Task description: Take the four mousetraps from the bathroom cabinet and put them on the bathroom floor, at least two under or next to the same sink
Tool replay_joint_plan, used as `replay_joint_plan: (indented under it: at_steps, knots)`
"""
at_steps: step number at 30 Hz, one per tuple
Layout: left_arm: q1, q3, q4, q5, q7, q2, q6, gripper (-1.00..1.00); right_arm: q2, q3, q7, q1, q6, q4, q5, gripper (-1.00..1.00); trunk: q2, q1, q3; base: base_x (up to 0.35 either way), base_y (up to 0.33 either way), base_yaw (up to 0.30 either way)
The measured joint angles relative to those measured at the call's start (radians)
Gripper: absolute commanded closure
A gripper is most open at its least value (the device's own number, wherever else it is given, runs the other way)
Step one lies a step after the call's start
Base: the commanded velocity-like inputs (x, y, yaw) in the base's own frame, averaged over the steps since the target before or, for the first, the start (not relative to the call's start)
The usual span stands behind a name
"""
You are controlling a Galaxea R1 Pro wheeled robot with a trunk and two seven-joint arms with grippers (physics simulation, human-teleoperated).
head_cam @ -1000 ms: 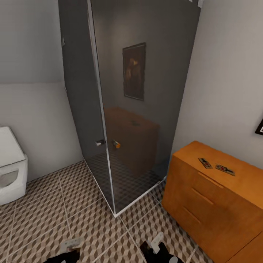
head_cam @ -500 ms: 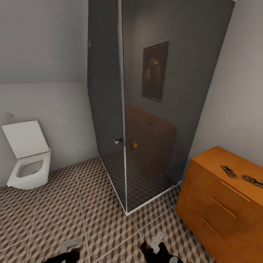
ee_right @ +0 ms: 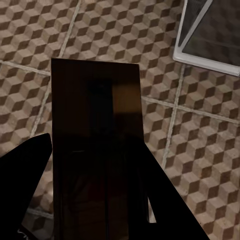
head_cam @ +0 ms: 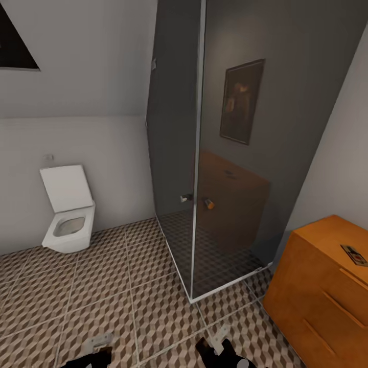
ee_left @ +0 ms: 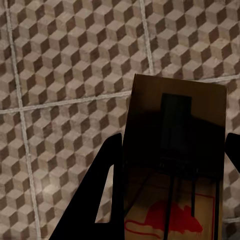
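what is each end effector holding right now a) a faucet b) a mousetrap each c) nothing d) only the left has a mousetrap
b, since the left wrist view shows a flat brown mousetrap with a red mouse print clamped in the left end effector, and the right wrist view shows another mousetrap between the fingers of the right end effector, both above the bathroom floor.

place: bathroom | toilet (head_cam: 69, 214), glass shower (head_cam: 225, 153) (smoked), tiled floor (head_cam: 102, 301)

white toilet (head_cam: 69, 222) lid up; dark glass shower enclosure (head_cam: 225, 153) | perhaps a picture (head_cam: 241, 101) reflected
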Motion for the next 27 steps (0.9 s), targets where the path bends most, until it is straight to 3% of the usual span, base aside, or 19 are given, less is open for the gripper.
replay_joint_plan:
  at_steps: [8,27]
  knots:
    - [0.001,0.0,0.0,0.0,0.001,0.0,0.0,1.0,0.0,0.0,0.0,0.0,0.0,0.0,-0.001,1.0,0.0,0.0,0.003,0.0,0.0,0.217]
    - [0.002,0.0,0.0,0.0,0.0,0.0,0.0,1.0,0.001,0.0,0.0,0.0,0.001,0.0,-0.001,1.0,0.0,0.0,-0.021,0.0,0.0,0.186]
